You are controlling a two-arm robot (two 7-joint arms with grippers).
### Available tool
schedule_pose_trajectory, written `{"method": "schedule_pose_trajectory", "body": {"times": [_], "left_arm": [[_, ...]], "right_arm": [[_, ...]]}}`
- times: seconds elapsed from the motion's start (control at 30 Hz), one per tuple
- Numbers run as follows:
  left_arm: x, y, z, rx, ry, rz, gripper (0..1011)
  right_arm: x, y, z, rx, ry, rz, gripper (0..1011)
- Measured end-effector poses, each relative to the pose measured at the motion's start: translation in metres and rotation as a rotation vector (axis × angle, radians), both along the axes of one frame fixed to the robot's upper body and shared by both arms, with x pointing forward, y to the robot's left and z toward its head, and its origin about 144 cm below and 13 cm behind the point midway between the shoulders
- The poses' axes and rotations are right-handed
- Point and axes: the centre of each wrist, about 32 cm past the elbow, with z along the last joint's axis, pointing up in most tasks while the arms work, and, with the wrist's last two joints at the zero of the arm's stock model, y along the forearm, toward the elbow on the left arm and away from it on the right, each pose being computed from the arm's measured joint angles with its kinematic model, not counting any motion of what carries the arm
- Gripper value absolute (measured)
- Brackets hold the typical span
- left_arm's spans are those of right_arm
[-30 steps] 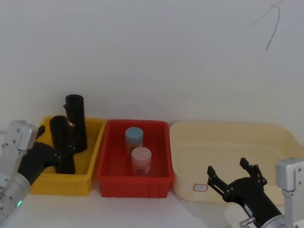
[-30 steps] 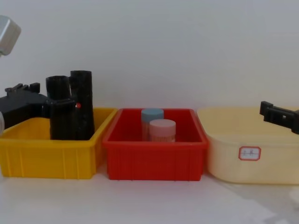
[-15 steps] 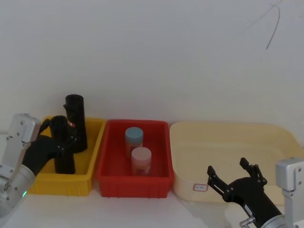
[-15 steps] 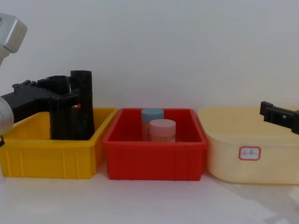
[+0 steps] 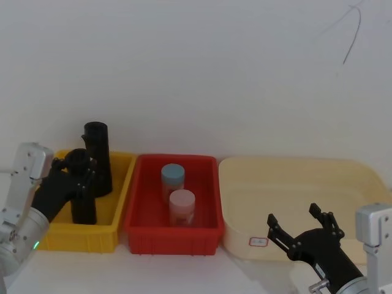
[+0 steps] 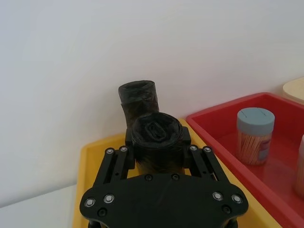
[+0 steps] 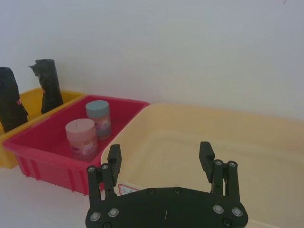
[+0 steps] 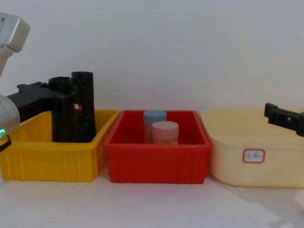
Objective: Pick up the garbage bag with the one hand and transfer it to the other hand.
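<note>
The garbage bag [image 5: 83,205], a smooth black roll, stands upright at the front of the yellow bin [image 5: 79,236]. My left gripper [image 5: 78,173] is closing on its upper part; in the left wrist view the fingers are at both sides of the roll [image 6: 156,133]. From the chest view the gripper [image 8: 64,99] comes in from the left onto the roll [image 8: 61,123]. My right gripper [image 5: 301,222] hangs open and holds nothing at the near edge of the beige tub [image 5: 294,184], fingers spread in the right wrist view [image 7: 160,156].
A second black roll [image 5: 98,147] with a ragged top stands right behind the first one. The red bin [image 5: 171,236] in the middle holds a blue-lidded jar [image 5: 173,180] and a pink-lidded jar [image 5: 182,207]. A white wall closes the back.
My left gripper has begun to close on the roll. The roll still stands in the bin. The right arm has not moved.
</note>
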Motion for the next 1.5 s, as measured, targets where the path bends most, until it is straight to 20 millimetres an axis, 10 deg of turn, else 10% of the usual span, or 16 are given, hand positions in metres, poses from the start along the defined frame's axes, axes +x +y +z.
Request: {"method": "schedule_pose_trajectory", "body": {"times": [1.5], "left_arm": [[-0.008, -0.032, 0.081, -0.041, -0.274, -0.299, 377]], "right_arm": [[-0.001, 0.000, 0.000, -0.001, -0.005, 0.005, 1000]]}}
